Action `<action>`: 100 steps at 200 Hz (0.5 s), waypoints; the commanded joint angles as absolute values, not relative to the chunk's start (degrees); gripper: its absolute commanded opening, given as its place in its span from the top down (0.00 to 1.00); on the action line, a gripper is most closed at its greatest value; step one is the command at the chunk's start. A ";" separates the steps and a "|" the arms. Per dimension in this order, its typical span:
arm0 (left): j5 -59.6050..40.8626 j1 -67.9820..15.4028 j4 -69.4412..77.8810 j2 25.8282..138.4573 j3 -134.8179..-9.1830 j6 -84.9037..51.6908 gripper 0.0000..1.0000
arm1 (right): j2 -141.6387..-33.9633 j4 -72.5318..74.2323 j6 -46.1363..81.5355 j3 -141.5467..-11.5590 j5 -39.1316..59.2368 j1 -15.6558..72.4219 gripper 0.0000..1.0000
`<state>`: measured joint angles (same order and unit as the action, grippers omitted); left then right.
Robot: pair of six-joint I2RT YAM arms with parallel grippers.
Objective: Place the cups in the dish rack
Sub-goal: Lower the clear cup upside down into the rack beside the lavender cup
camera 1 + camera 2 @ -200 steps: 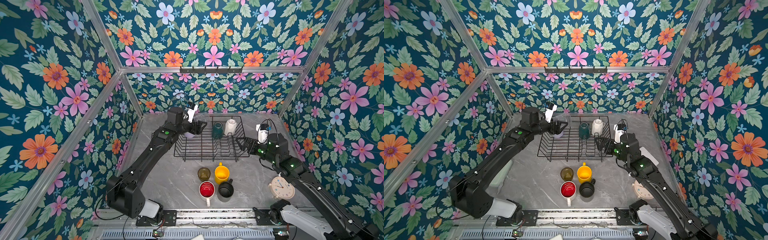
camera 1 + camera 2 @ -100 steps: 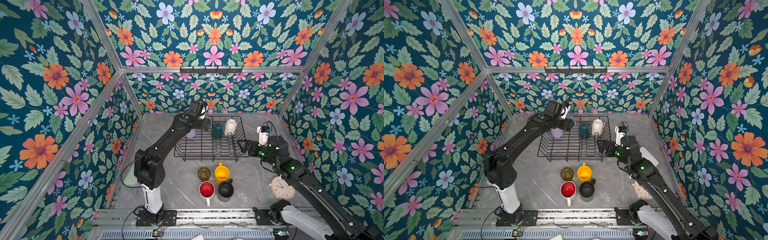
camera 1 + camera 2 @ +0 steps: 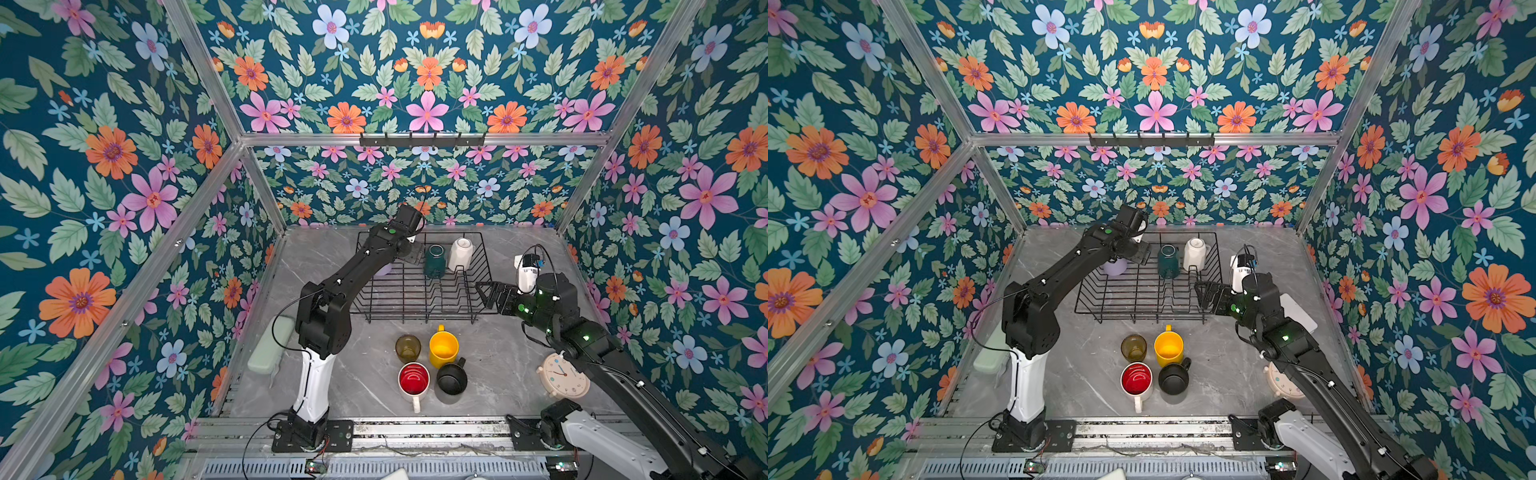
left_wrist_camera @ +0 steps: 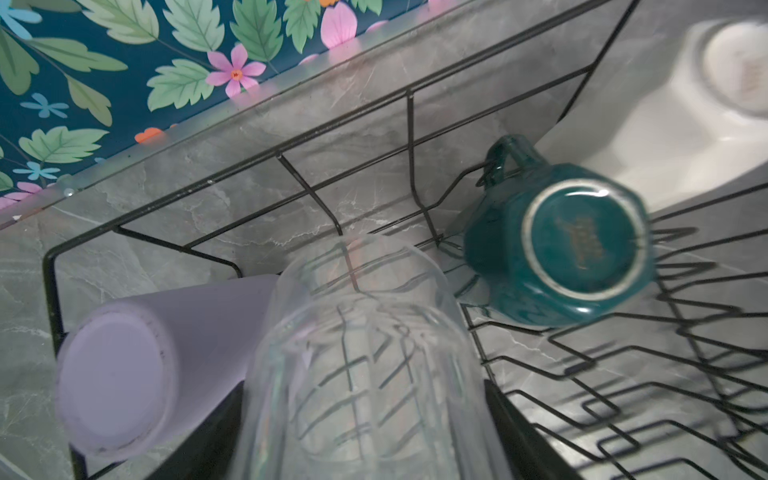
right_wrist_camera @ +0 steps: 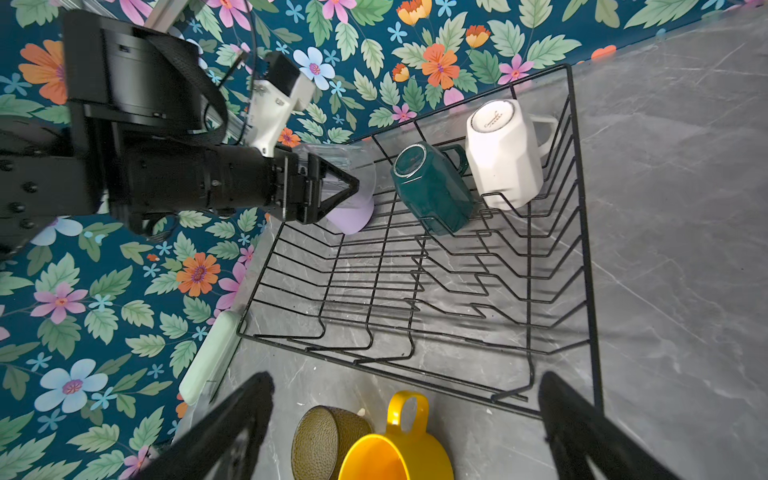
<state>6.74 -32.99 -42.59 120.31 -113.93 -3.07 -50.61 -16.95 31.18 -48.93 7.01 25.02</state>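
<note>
Our left end effector (image 4: 363,386) grasps the clear glass (image 4: 365,316) over the far corner of the dish rack (image 5: 580,208), between the lilac tumbler (image 4: 124,374) and the teal mug (image 4: 573,245). We should lower it straight, touching neither neighbour, and release once it rests. Our right end effector (image 5: 405,386) hangs open, empty.

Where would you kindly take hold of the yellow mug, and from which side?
By the rim, from above on its right, I think: the yellow mug stands upright, mouth open; the olive glass crowds its left, the black mug its near side, and its handle points at the rack.
</note>
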 commanded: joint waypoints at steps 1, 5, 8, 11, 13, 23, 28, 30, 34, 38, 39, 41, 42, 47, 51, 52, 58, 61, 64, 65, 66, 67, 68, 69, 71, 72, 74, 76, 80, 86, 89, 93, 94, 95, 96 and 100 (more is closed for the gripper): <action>9.94 -32.93 -42.39 121.88 -114.87 -3.16 1.00 | -50.77 -16.92 30.68 -49.46 7.38 25.06 0.01; 10.03 -32.96 -42.15 122.16 -114.92 -3.25 1.00 | -50.80 -17.02 30.64 -49.56 7.47 25.05 0.01; 10.10 -32.96 -42.03 122.40 -114.98 -3.33 1.00 | -50.88 -17.05 30.66 -49.63 7.51 25.05 0.01; 10.16 -32.96 -41.94 122.66 -115.04 -3.38 1.00 | -50.89 -17.13 30.67 -49.66 7.60 25.11 0.01; 10.12 -32.96 -41.88 122.80 -115.11 -3.42 1.00 | -50.95 -17.18 30.74 -49.72 7.70 25.07 0.01; 10.26 -32.96 -41.79 123.68 -115.31 -3.36 1.00 | -50.97 -17.44 30.79 -49.83 8.14 25.05 0.01; 10.47 -32.96 -41.77 124.10 -115.46 -3.34 1.00 | -50.89 -17.51 31.05 -49.73 8.33 25.05 0.01; 10.53 -32.96 -41.82 124.21 -115.48 -3.34 1.00 | -50.89 -17.54 31.14 -49.68 8.39 25.07 0.01; 10.63 -32.96 -41.77 124.48 -115.55 -3.30 1.00 | -50.61 -17.52 31.27 -49.42 8.43 25.06 0.01; 10.66 -33.00 -41.70 124.74 -115.57 -3.25 1.00 | -50.43 -17.55 31.56 -49.25 8.44 25.09 0.01; 10.65 -32.98 -41.68 124.82 -115.58 -3.25 1.00 | -50.40 -17.57 31.60 -49.19 8.39 25.07 0.01; 10.64 -32.96 -41.60 124.92 -115.53 -3.19 1.00 | -50.26 -17.51 31.70 -49.04 8.36 25.08 0.01; 10.64 -32.96 -41.59 124.95 -115.51 -3.18 1.00 | -50.18 -17.46 31.76 -49.00 8.31 25.06 0.01; 10.68 -33.02 -41.53 125.22 -115.49 -3.16 1.00 | -49.88 -17.48 32.02 -48.65 8.14 25.05 0.01; 10.80 -33.01 -41.34 125.39 -115.49 -3.23 1.00 | -49.64 -17.48 32.20 -48.39 8.05 25.05 0.01; 10.80 -32.98 -41.32 125.45 -115.49 -3.24 1.00 | -49.61 -17.44 32.19 -48.32 7.98 25.05 0.01; 10.73 -32.96 -41.03 125.66 -115.42 -3.40 1.00 | -49.34 -17.34 32.33 -47.93 7.79 25.05 0.01; 10.66 -32.96 -40.74 125.70 -115.34 -3.42 1.00 | -49.24 -17.32 32.34 -47.76 7.70 25.05 0.01; 10.60 -32.96 -40.43 125.76 -115.25 -3.50 1.00 | -49.22 -17.31 32.34 -47.69 7.59 25.09 0.01; 10.58 -32.96 -40.39 125.77 -115.19 -3.51 1.00 | -49.22 -17.27 32.34 -47.66 7.57 25.07 0.01; 10.56 -32.96 -40.28 125.86 -115.12 -3.56 1.00 | -49.22 -17.29 32.34 -47.60 7.61 25.06 0.01; 10.55 -32.96 -40.18 125.86 -115.08 -3.58 1.00 | -49.22 -17.30 32.34 -47.58 7.54 25.05 0.01; 10.51 -32.96 -40.08 125.86 -115.02 -3.59 1.00 | -49.22 -17.31 32.34 -47.56 7.51 25.05 0.01; 10.53 -32.96 -39.95 125.90 -114.95 -3.60 1.00 | -49.22 -17.36 32.34 -47.56 7.49 25.05 0.01; 10.50 -32.96 -39.85 125.94 -114.85 -3.67 1.00 | -49.26 -17.39 32.30 -47.59 7.48 25.05 0.01; 10.48 -32.96 -39.74 125.94 -114.82 -3.68 1.00 | -49.28 -17.40 32.28 -47.62 7.47 25.05 0.01; 10.40 -32.96 -39.55 126.01 -114.75 -3.69 1.00 | -49.30 -17.49 32.26 -47.63 7.47 25.09 0.01; 10.38 -32.96 -39.44 126.14 -114.64 -3.73 1.00 | -49.37 -17.60 32.19 -47.70 7.47 25.10 0.01; 10.30 -32.96 -39.21 126.39 -114.61 -3.78 1.00 | -49.52 -17.74 32.08 -47.92 7.60 25.10 0.01; 10.20 -32.96 -39.15 126.84 -114.73 -3.78 1.00 | -49.65 -18.04 32.00 -48.19 7.79 25.06 0.01; 10.24 -33.02 -39.24 127.12 -114.89 -3.86 1.00 | -49.73 -18.17 31.92 -48.32 7.90 25.06 0.01; 10.21 -32.96 -39.30 127.58 -115.16 -3.87 1.00 | -49.75 -18.41 31.83 -48.54 7.99 25.11 0.01; 10.29 -32.96 -39.34 127.69 -115.24 -3.87 1.00 | -49.75 -18.43 31.82 -48.53 7.99 25.12 0.01; 10.24 -32.96 -39.40 127.74 -115.36 -3.87 1.00 | -49.75 -18.49 31.82 -48.52 8.00 25.09 0.01; 10.26 -32.96 -39.43 127.85 -115.43 -3.87 1.00 | -49.75 -18.47 31.82 -48.61 8.00 25.07 0.01; 10.35 -32.98 -39.60 128.25 -115.75 -3.87 1.00 | -49.62 -18.62 31.82 -48.73 8.00 25.05 0.01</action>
